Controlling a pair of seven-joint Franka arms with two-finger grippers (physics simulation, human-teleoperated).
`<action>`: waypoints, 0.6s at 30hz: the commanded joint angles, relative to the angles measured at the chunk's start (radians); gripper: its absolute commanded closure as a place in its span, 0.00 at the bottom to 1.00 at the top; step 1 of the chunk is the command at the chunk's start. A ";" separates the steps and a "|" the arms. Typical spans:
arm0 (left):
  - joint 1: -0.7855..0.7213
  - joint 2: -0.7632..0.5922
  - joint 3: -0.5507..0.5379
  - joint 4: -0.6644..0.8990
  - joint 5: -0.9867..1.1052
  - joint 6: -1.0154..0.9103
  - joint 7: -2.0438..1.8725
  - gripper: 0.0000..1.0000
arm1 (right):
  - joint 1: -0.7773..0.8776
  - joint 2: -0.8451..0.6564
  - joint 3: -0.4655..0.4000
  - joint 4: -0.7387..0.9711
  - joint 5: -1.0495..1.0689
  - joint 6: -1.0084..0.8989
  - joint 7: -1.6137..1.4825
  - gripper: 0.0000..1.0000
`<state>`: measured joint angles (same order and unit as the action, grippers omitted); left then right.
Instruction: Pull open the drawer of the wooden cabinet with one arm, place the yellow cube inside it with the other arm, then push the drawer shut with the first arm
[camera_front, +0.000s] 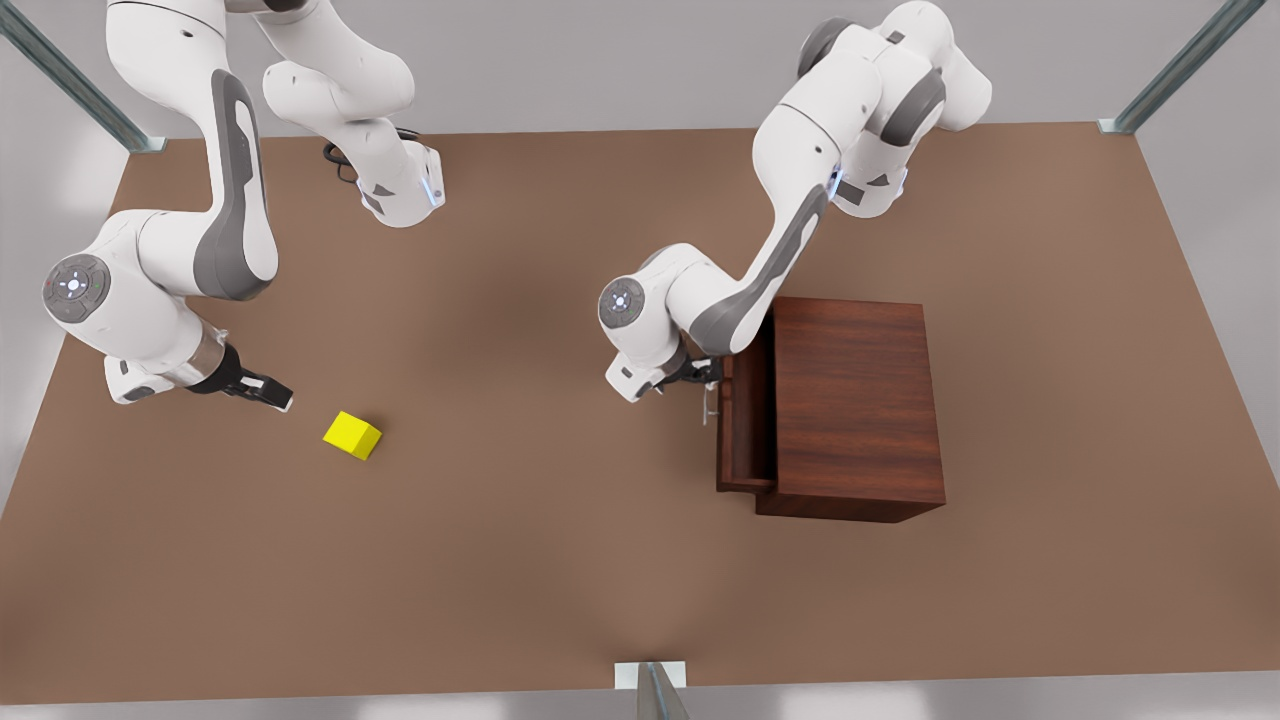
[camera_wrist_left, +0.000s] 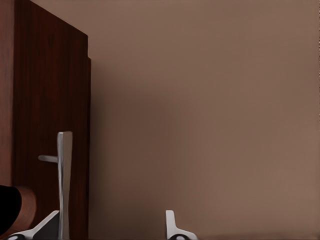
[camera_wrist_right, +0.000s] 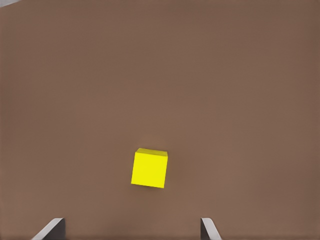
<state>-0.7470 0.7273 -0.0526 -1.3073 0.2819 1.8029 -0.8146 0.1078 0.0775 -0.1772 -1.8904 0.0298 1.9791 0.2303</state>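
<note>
Here, drawer (camera_front: 745, 420) ajar, facing front view's left

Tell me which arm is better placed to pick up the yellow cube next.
The right. The right gripper hangs open just beside the yellow cube on the table, while the left gripper is at the handle of the partly open drawer.

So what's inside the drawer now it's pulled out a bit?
The drawer looks empty in the open part: just dark wood. The rest is hidden inside the wooden cabinet. The yellow cube sits on the table.
</note>
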 joint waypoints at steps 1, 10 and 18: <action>0.000 0.003 0.000 0.000 -0.003 0.032 0.123 0.00 | 0.000 -0.001 -0.001 0.001 0.001 0.000 -0.002 0.00; -0.002 0.009 -0.015 0.010 -0.018 0.049 0.121 0.00 | 0.000 0.001 -0.001 0.001 0.001 0.000 -0.002 0.00; -0.008 0.011 -0.036 0.022 -0.033 0.056 0.109 0.00 | -0.013 0.047 -0.010 0.112 0.005 -0.126 0.171 0.00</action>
<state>-0.7543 0.7394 -0.0877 -1.2867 0.2526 1.8550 -0.7405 0.1066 0.1165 -0.1831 -1.8045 0.0311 1.9456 0.2462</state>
